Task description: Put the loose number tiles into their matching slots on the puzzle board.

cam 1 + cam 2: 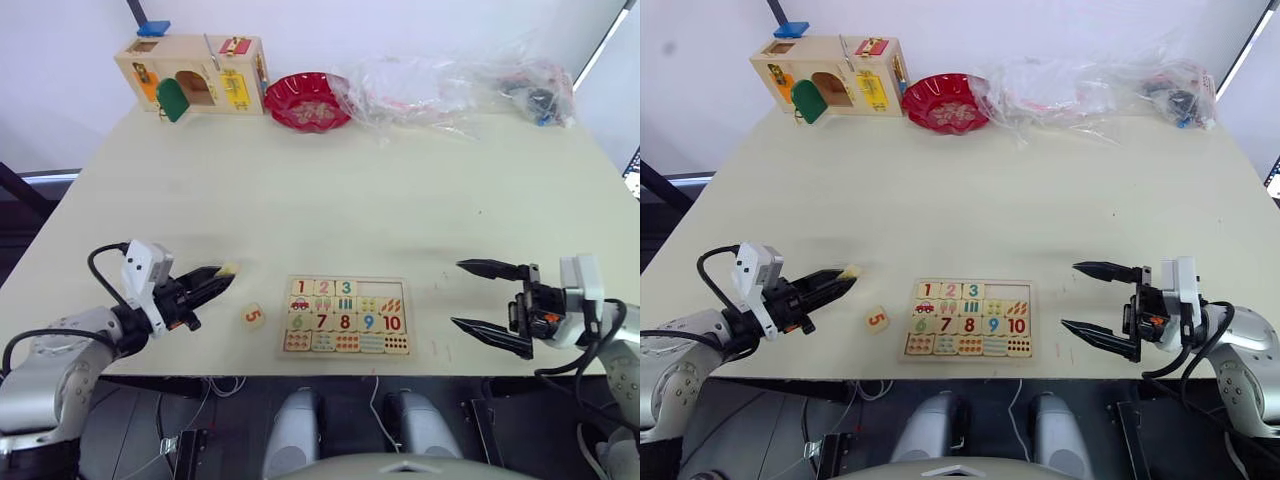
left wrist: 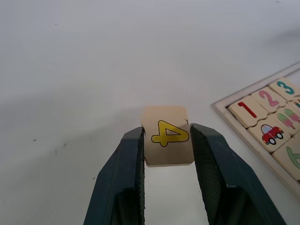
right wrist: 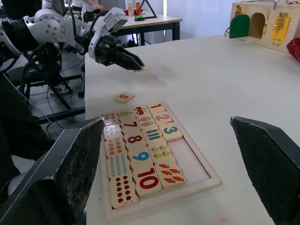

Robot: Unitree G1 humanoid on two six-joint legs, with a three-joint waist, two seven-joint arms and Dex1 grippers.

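While the left gripper clenched the yellow 4 tile between its fingertips above the table, the red 5 tile lay loose just beyond and below it. Farther on sat the puzzle board, with 1, 2 and 3 seated and two slots bare. Past the board, the right gripper hung with its fingers spread wide, holding nothing.

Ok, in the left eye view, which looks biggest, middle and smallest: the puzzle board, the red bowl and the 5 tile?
Largest to smallest, as they look there:
1. puzzle board
2. red bowl, though it sits farther from the camera, so it may really be bigger than it looks
3. 5 tile, clearly the smallest
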